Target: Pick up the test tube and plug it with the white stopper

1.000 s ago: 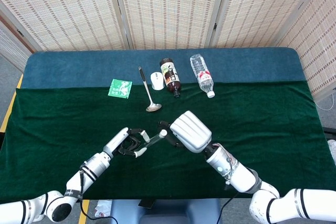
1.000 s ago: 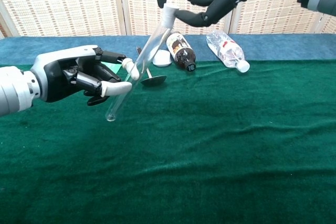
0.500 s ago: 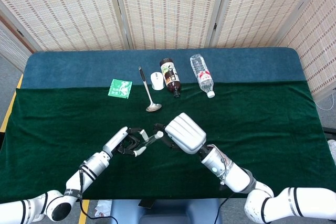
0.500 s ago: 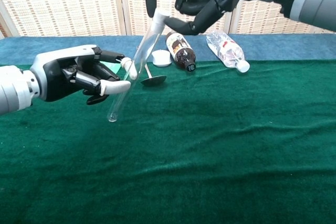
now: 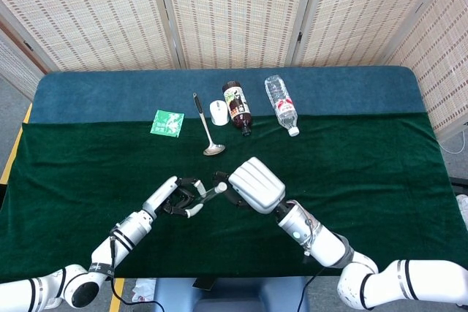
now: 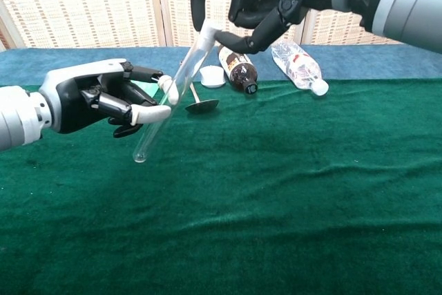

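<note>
The left robot hand (image 6: 103, 100) is raised above the near green stretch of the tabletop (image 6: 290, 191), pinching a clear glass test tube (image 6: 169, 98) between its white-tipped fingers (image 6: 153, 110) at about mid-length. The tube is clear of the cloth and tilted, its closed end low and towards the camera, its mouth up and to the right.

The right robot hand (image 6: 259, 5) hangs above and just behind, its dark fingers (image 6: 255, 39) curled around the white stopper (image 6: 211, 30), which sits at the mouth of the tube; whether it is fully seated cannot be told. In the head view the two hands, left (image 5: 178, 197) and right (image 5: 252, 184), meet near the front middle of the tabletop.

Farther back, near where the green cloth meets the blue cloth (image 5: 110, 93), lie a metal ladle (image 5: 207, 128), a small white round object (image 5: 218, 112), a brown bottle (image 5: 237, 106) on its side and a clear plastic bottle (image 5: 281, 105) on its side. A green packet (image 5: 167, 123) lies left of the ladle. A woven screen (image 5: 234, 12) stands behind.
</note>
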{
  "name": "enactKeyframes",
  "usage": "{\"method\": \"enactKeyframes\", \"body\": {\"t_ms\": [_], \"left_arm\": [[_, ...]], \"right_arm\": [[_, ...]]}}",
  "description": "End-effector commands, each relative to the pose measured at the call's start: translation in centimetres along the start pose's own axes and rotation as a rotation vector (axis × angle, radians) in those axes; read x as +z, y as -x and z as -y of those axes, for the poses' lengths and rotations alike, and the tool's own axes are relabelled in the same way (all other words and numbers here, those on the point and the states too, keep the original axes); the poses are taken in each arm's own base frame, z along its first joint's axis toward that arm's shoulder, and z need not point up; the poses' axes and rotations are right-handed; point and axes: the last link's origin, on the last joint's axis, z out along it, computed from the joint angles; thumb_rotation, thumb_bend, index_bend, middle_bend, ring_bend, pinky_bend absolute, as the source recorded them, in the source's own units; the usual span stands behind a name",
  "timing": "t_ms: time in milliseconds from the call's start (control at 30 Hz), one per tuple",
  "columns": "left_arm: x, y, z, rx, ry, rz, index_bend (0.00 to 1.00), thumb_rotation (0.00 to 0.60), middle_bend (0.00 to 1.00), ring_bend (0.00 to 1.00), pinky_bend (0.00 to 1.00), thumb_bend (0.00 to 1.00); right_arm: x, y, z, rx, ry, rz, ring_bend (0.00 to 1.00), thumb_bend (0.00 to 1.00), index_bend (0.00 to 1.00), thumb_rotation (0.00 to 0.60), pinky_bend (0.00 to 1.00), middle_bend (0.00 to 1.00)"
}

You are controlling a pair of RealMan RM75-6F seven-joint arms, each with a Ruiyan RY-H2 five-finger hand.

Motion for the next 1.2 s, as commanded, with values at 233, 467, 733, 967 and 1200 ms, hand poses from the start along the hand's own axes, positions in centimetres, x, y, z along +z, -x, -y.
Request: {"method": "enactKeyframes", "body": {"t_ms": [233,467,733,967,1200], "left_arm": [[-0.05,-0.03,0.1,-0.001,-0.004,-0.001,0.67,0.6,0.96,0.94,0.84,0.55],[-0.11,-0.09,0.23,-0.002,-0.007,-0.001,0.67,0.6,0.96,0.94,0.84,0.55],[-0.15,-0.17,0.46,-0.001,-0.013,-0.003,0.67,0.6,0.96,0.94,0.84,0.55],[-0.21,-0.31,0.54,0.011,-0.018,-0.003,0.67,0.6,0.96,0.94,0.84,0.55],[-0.2,-0.61,0.73,0.028,-0.025,-0.012,0.67,0.6,0.96,0.94,0.84,0.55]], "right_arm": [[0.09,0.43,-0.01,0.005,0.002,0.012,1.0,0.52,0.78,0.6,1.0,1.0],[0.08,0.75,-0.16,0.012,0.008,0.028,1.0,0.52,0.7,0.6,1.0,1.0],[0.12,0.6,-0.2,0.033,0.003,0.022,1.0,0.52,0.43,0.6,1.0,1.0],[0.06,0.61,-0.26,0.037,0.003,0.028,1.0,0.52,0.23,0.6,1.0,0.99],[-0.11,0.25,-0.07,0.051,-0.006,0.012,1.0,0.52,0.09,0.6,1.0,0.99]]}}
